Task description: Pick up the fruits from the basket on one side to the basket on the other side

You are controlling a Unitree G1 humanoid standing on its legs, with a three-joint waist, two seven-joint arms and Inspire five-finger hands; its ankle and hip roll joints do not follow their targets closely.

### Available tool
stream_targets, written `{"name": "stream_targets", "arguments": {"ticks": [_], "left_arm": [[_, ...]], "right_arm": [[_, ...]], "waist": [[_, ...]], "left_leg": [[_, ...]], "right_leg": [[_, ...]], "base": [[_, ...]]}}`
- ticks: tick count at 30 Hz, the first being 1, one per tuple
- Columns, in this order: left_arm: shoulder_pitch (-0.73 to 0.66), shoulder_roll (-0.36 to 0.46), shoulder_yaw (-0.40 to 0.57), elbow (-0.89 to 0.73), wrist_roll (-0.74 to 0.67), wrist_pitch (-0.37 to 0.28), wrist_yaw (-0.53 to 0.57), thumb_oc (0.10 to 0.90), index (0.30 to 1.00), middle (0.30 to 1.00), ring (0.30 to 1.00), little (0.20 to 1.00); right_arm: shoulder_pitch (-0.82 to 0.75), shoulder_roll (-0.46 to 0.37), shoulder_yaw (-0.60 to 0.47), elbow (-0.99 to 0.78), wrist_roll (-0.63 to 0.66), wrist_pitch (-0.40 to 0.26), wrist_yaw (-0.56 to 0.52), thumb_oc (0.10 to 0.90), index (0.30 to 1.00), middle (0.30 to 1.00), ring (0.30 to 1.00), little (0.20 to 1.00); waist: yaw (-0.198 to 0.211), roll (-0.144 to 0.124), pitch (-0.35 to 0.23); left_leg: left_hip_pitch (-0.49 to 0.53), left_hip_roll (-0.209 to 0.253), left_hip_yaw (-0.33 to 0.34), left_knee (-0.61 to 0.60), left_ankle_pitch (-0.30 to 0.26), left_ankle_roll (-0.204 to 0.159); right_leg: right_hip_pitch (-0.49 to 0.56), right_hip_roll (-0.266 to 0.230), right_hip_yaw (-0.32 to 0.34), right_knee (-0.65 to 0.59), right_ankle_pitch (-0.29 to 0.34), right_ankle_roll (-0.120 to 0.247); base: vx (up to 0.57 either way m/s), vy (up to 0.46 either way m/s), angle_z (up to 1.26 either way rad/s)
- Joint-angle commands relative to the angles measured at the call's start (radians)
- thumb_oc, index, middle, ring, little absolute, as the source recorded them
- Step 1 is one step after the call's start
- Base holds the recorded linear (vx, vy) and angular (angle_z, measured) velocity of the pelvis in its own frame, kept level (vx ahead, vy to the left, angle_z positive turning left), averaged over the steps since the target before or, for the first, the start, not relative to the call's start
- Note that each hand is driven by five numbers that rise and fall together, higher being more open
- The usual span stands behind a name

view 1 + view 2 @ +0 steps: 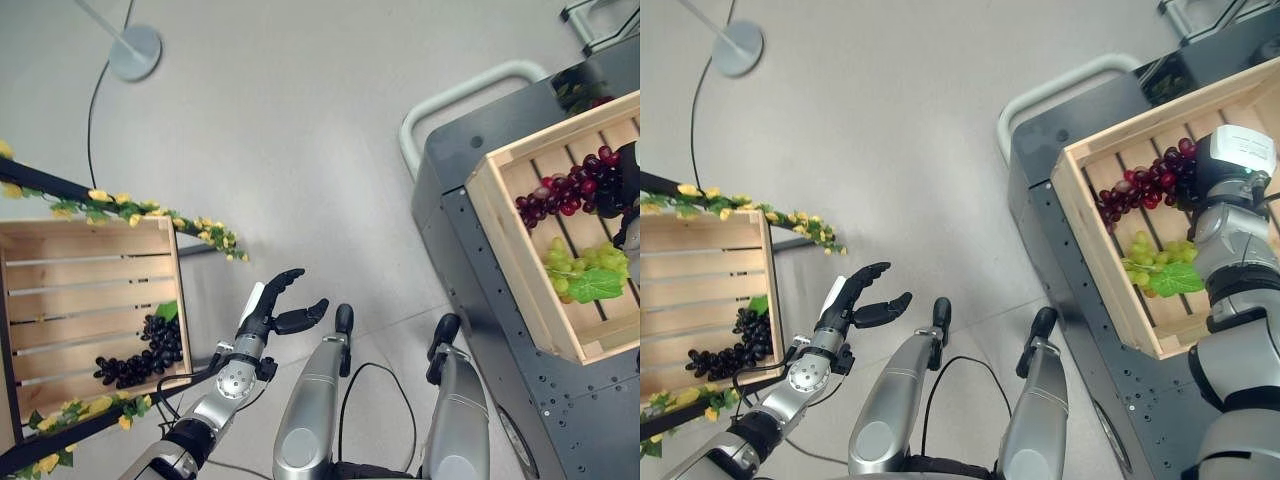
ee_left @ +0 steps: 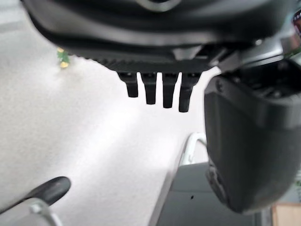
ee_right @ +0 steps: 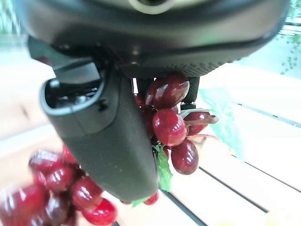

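Note:
A bunch of red grapes lies in the wooden crate on my right, with a green bunch and a leaf beside it. My right hand is down in that crate at the red bunch. In the right wrist view its thumb and fingers are closed on the red grapes. A bunch of black grapes rests in the wooden crate on my left. My left hand hovers open over the floor between the two crates, holding nothing.
The right crate sits on a dark grey cart with a pale handle bar. A garland of yellow flowers runs along the left crate's stand. A round lamp base with a cable stands on the floor at the back.

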Motion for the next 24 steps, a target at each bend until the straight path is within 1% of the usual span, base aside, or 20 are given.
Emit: {"name": "stream_targets", "arguments": {"ticks": [1,3,5,8,9,10,11,13,15,17,19,20,22,24], "left_arm": [[0.057,0.029,0.062,-0.051,-0.033,-0.067,-0.03,0.8,0.9,0.9,0.9,0.9],[0.074,0.03,0.052,-0.074,-0.005,-0.086,-0.051,0.8,0.9,0.9,0.9,0.9],[0.08,0.034,0.045,-0.093,0.007,-0.091,-0.067,0.8,0.9,0.9,0.9,0.9],[0.077,0.036,0.032,-0.104,-0.019,-0.085,-0.115,0.8,0.9,0.9,0.9,0.9],[0.075,0.037,0.029,-0.11,-0.03,-0.081,-0.133,0.8,0.9,0.9,0.9,0.9],[0.073,0.04,0.025,-0.127,-0.056,-0.08,-0.171,0.8,0.9,0.9,0.9,0.9],[0.073,0.041,0.024,-0.132,-0.064,-0.08,-0.18,0.8,0.9,0.9,0.9,0.9],[0.073,0.046,0.021,-0.163,-0.093,-0.07,-0.21,0.8,0.9,0.9,0.9,0.9],[0.07,0.047,0.021,-0.18,-0.1,-0.067,-0.22,0.8,0.9,0.9,0.9,0.9],[0.056,0.056,0.025,-0.219,-0.073,-0.07,-0.214,0.8,0.9,0.9,0.9,0.9],[0.041,0.062,0.028,-0.257,-0.074,-0.057,-0.233,0.8,0.9,0.9,0.9,0.9],[0.042,0.063,0.028,-0.259,-0.074,-0.056,-0.233,0.8,0.9,0.9,0.9,0.9],[0.019,0.072,0.032,-0.323,-0.079,-0.032,-0.265,0.8,0.9,0.9,0.9,0.9],[0.0,0.079,0.029,-0.362,-0.082,-0.014,-0.277,0.8,0.9,0.9,0.9,0.9]], "right_arm": [[-0.044,-0.077,-0.071,-0.089,0.084,-0.039,-0.143,0.4,0.3,0.3,0.3,0.3],[0.02,-0.077,-0.124,-0.157,0.132,-0.046,-0.143,0.4,0.3,0.3,0.3,0.3],[0.058,-0.073,-0.148,-0.196,0.132,-0.057,-0.141,0.4,0.3,0.3,0.3,0.3],[0.081,-0.071,-0.145,-0.241,0.101,-0.07,-0.134,0.4,0.3,0.3,0.3,0.3],[0.086,-0.069,-0.141,-0.254,0.09,-0.07,-0.132,0.4,0.3,0.3,0.3,0.3],[0.101,-0.072,-0.136,-0.288,0.07,-0.075,-0.136,0.4,0.3,0.3,0.3,0.3],[0.103,-0.072,-0.134,-0.294,0.067,-0.076,-0.141,0.4,0.3,0.3,0.3,0.3],[0.118,-0.073,-0.132,-0.334,0.05,-0.082,-0.14,0.4,0.3,0.3,0.3,0.3],[0.127,-0.071,-0.135,-0.352,0.037,-0.09,-0.143,0.4,0.3,0.3,0.3,0.3],[0.125,-0.073,-0.125,-0.377,0.022,-0.106,-0.148,0.4,0.3,0.3,0.3,0.3],[0.115,-0.075,-0.115,-0.406,0.011,-0.1,-0.146,0.4,0.3,0.3,0.3,0.3],[0.116,-0.075,-0.116,-0.407,0.011,-0.099,-0.146,0.4,0.3,0.3,0.3,0.3],[0.102,-0.078,-0.114,-0.448,-0.004,-0.099,-0.156,0.4,0.3,0.3,0.3,0.3],[0.091,-0.076,-0.115,-0.473,-0.012,-0.104,-0.164,0.4,0.3,0.3,0.3,0.3]], "waist": [[0.003,-0.062,-0.023],[-0.005,-0.082,-0.067],[-0.009,-0.094,-0.099],[-0.016,-0.109,-0.144],[-0.019,-0.115,-0.164],[-0.023,-0.124,-0.197],[-0.024,-0.126,-0.205],[-0.028,-0.137,-0.253],[-0.028,-0.142,-0.281],[-0.023,-0.149,-0.33],[-0.018,-0.154,-0.366],[-0.019,-0.154,-0.366],[-0.011,-0.155,-0.394],[-0.006,-0.153,-0.407]], "left_leg": [[0.047,0.017,0.003,0.001,-0.003,0.0],[0.121,0.03,0.013,-0.047,0.001,-0.009],[0.17,0.038,0.02,-0.086,0.006,-0.015],[0.237,0.046,0.026,-0.14,0.015,-0.02],[0.259,0.046,0.028,-0.164,0.023,-0.021],[0.303,0.049,0.033,-0.203,0.03,-0.024],[0.311,0.049,0.034,-0.212,0.032,-0.025],[0.37,0.053,0.039,-0.266,0.041,-0.028],[0.39,0.054,0.038,-0.287,0.044,-0.03],[0.436,0.053,0.033,-0.331,0.05,-0.032],[0.463,0.05,0.024,-0.365,0.056,-0.033],[0.465,0.05,0.024,-0.367,0.057,-0.034],[0.491,0.046,0.007,-0.415,0.067,-0.035],[0.499,0.041,-0.005,-0.435,0.071,-0.035]], "right_leg": [[0.071,0.012,-0.028,0.051,-0.024,-0.049],[0.149,0.017,-0.032,-0.016,-0.013,-0.043],[0.203,0.022,-0.035,-0.064,-0.007,-0.04],[0.277,0.031,-0.033,-0.123,0.001,-0.034],[0.3,0.034,-0.032,-0.146,0.007,-0.031],[0.347,0.04,-0.032,-0.184,0.012,-0.026],[0.356,0.041,-0.032,-0.193,0.014,-0.024],[0.416,0.05,-0.029,-0.242,0.022,-0.019],[0.437,0.052,-0.029,-0.261,0.026,-0.016],[0.481,0.057,-0.031,-0.307,0.043,-0.009],[0.509,0.062,-0.026,-0.345,0.058,-0.003],[0.511,0.062,-0.027,-0.347,0.058,-0.003],[0.539,0.065,-0.028,-0.383,0.07,0.005],[0.551,0.067,-0.032,-0.396,0.072,0.008]], "base": [[0.08,0.023,-0.05],[0.12,0.036,-0.07],[0.1,0.034,-0.05],[0.1,0.027,-0.1],[0.17,0.023,-0.12],[0.15,0.023,-0.14],[0.17,0.026,-0.09],[0.16,0.026,-0.01],[0.13,0.025,0.04],[0.16,0.027,0.0],[0.14,0.008,0.08],[0.1,0.004,0.17],[0.08,0.004,0.16],[0.05,0.009,0.11]]}}
